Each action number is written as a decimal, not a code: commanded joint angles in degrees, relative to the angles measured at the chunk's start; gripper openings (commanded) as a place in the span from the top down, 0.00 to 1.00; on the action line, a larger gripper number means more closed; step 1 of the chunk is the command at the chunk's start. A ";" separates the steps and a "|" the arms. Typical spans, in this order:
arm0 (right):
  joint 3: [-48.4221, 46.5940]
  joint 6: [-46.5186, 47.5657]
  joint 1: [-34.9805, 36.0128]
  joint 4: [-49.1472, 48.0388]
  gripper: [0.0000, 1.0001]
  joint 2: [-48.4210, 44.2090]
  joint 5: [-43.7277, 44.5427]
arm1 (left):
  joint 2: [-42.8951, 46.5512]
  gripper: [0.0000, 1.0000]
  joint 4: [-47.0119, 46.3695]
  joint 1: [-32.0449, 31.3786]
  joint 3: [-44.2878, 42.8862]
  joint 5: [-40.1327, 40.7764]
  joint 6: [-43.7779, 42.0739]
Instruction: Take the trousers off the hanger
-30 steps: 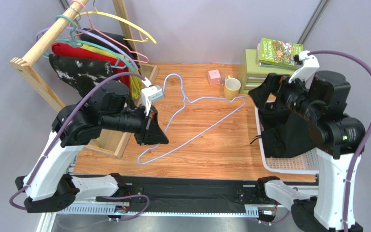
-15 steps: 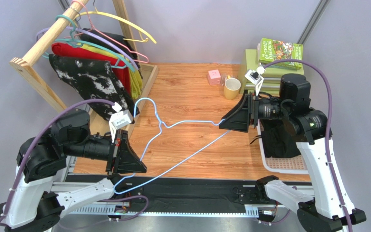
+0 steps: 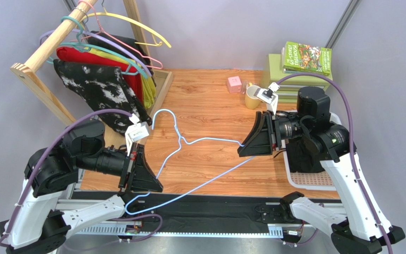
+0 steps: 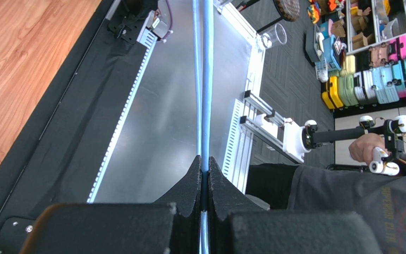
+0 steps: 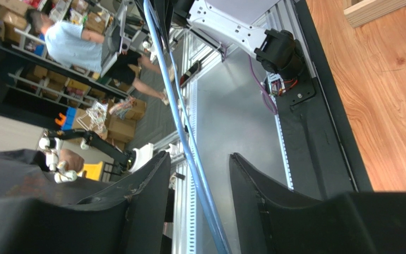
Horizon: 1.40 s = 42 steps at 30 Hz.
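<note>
clamping the slim light-blue hanger [image 4: 206, 79], left gripper [image 4: 204, 174] pinches tight; right gripper [image 5: 200, 159] straddles it, jaws parted.

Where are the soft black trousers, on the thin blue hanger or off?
Off. The thin light-blue hanger is bare; the black trousers lie in the white tray.

Wooden table [image 3: 210, 106]. Bears, along the far edge, a pink cube [image 3: 235, 83], a yellow mug [image 3: 251, 98], a green drawer box [image 3: 275, 70]; at right, a white basket [image 3: 309, 183]; at left, a wooden rack [image 3: 164, 84].

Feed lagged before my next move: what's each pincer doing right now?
Left pincer: closed on the hanger.
Right pincer: open, jaws either side of the hanger.
</note>
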<state>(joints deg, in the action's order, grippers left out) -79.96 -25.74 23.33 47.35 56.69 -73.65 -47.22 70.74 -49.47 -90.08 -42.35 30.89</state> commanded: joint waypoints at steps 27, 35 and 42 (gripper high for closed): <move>-11.17 6.93 11.97 -0.83 1.00 5.44 44.26 | 5.72 0.32 4.51 -0.19 -11.63 51.13 5.49; -24.52 17.20 29.21 -8.50 1.00 19.41 61.06 | 17.33 0.35 -3.94 -0.19 1.31 51.23 10.15; -37.53 23.01 34.76 -18.43 1.00 34.42 66.61 | 21.03 0.37 -1.75 -0.19 2.89 51.40 11.64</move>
<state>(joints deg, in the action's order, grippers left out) -109.36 -8.08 56.75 38.92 84.75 -12.56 -28.10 70.81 -49.50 -87.68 8.12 40.60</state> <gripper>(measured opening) 0.019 0.638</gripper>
